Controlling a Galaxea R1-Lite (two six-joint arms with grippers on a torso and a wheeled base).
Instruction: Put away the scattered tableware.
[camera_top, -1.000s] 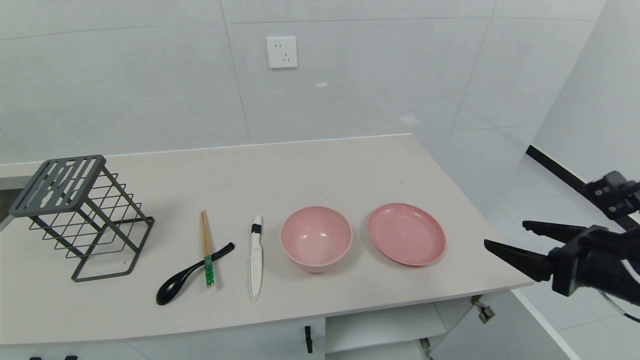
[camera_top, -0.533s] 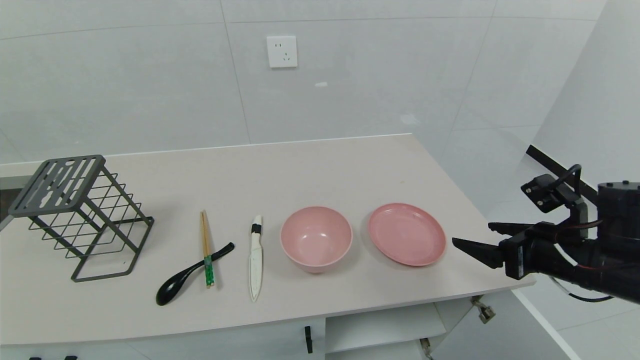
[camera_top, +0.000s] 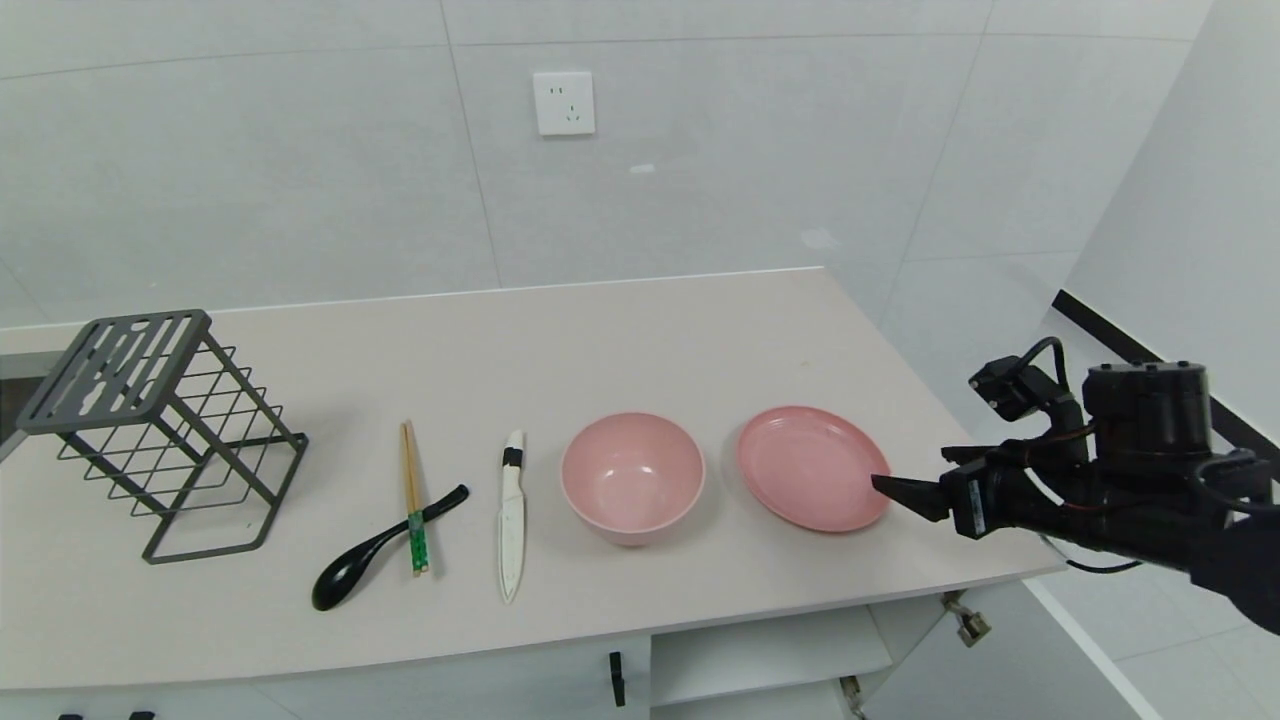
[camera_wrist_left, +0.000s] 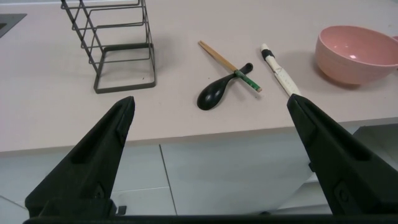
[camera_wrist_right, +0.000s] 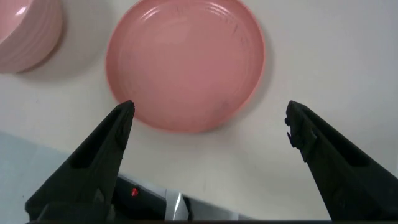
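Pale countertop (camera_top: 600, 330) is seen before a tiled wall in the head view. Along its front are laid a wire rack (camera_top: 160, 430), a black spoon (camera_top: 370, 555) crossed by chopsticks (camera_top: 412, 495), a white knife (camera_top: 512, 520), a pink bowl (camera_top: 632, 475) and a pink plate (camera_top: 812, 465). The right gripper (camera_top: 910, 470) is held open at the plate's right rim. In the left wrist view, the left gripper (camera_wrist_left: 211, 102) is spread wide off the counter's front edge, facing the spoon. In the right wrist view, the plate is framed between the parted fingers.
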